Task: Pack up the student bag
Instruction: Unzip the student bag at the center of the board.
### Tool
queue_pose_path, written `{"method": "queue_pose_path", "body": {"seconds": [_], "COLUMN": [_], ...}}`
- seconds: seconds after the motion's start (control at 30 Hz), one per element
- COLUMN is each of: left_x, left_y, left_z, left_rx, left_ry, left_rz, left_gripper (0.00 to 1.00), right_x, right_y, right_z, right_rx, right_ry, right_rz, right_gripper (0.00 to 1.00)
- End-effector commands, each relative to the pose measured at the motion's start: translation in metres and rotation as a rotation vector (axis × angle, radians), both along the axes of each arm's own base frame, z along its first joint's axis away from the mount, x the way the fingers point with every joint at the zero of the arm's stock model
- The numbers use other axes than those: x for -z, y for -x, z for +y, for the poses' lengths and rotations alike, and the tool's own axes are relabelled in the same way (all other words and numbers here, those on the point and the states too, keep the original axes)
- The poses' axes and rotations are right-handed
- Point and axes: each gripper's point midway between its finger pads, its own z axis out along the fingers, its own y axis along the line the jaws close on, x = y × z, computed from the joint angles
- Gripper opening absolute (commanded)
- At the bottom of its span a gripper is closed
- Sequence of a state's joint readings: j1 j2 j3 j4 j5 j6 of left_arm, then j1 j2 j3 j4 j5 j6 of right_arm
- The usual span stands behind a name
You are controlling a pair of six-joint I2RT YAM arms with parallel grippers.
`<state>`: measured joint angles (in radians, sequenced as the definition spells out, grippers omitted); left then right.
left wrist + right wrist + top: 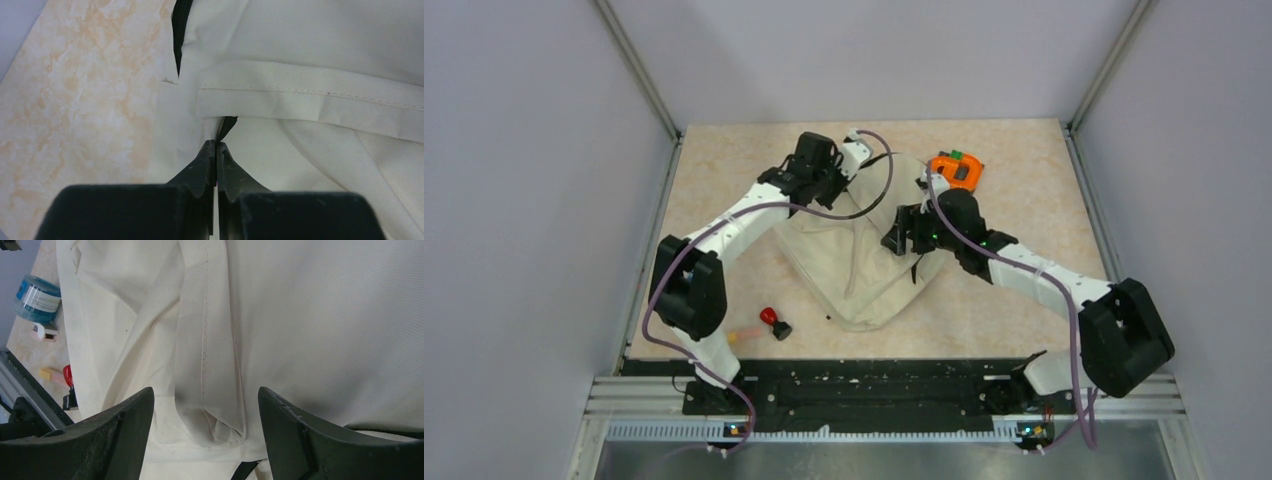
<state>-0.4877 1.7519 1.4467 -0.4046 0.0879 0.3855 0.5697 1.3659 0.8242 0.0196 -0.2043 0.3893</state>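
Observation:
The student bag, cream fabric, lies crumpled in the middle of the table. My left gripper is at its far left corner. In the left wrist view its jaws are pressed together, pinching a thin black tab that comes out from under a folded cream seam. My right gripper hovers over the bag's right side. Its fingers stand wide apart above a stitched beige strap, with nothing between them.
An orange and black object with a green top lies just beyond the bag at the back right. A small red and black item and a pale orange piece lie at the front left. A blue-labelled container stands near the left edge of the table.

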Motion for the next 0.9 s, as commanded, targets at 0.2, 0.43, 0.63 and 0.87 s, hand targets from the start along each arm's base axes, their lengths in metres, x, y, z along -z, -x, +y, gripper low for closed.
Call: {"method": "queue_pose_path", "body": {"seconds": [0.2, 0.43, 0.63, 0.87], "left_x": [-0.02, -0.014, -0.015, -0.006], "left_y": [0.016, 0.013, 0.013, 0.021], "left_z": [-0.008, 0.0, -0.002, -0.009], "left_rx": [-0.018, -0.048, -0.047, -0.032], "left_ry": [0.01, -0.024, -0.019, 0.025], "left_rz": [-0.067, -0.071, -0.076, -0.025], "left_gripper": [0.08, 0.14, 0.01, 0.0], "right_x": [-0.002, 0.004, 0.01, 0.011], "right_y": [-0.02, -0.021, -0.02, -0.022], "right_z": [0.021, 0.027, 0.026, 0.026], "right_rx": [-0.025, -0.039, -0.037, -0.033], "right_ry": [-0.029, -0.044, -0.036, -0.032], "right_rz": [-0.038, -0.02, -0.01, -0.009], "right_gripper": [0.75, 0.75, 0.75, 0.74]}}
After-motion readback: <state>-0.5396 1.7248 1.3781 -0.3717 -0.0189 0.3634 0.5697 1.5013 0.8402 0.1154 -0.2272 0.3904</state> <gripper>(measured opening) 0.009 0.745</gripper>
